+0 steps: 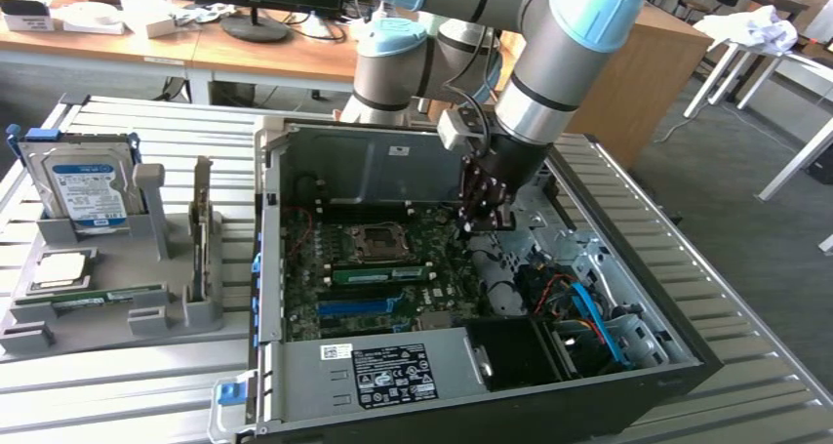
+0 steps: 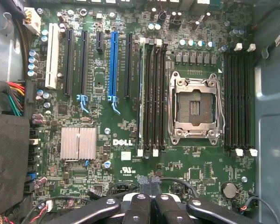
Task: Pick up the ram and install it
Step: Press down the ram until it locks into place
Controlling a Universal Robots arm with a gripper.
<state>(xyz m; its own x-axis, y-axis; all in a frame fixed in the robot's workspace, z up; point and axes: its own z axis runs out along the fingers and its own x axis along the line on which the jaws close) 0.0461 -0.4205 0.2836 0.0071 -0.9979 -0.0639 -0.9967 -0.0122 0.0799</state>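
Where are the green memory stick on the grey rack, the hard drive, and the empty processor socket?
ram (image 1: pixel 115 296), exterior view, middle of its green edge.
hard drive (image 1: pixel 86 190), exterior view, on its label.
processor socket (image 2: pixel 195 108), wrist view, centre of its open frame.

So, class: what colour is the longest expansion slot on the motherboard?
Blue, clearest in the wrist view.

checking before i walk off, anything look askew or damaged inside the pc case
Nothing stands out. The green ram stick sits straight in its slot beside the empty CPU socket, and the motherboard looks intact. The fingers are shut, holding nothing.
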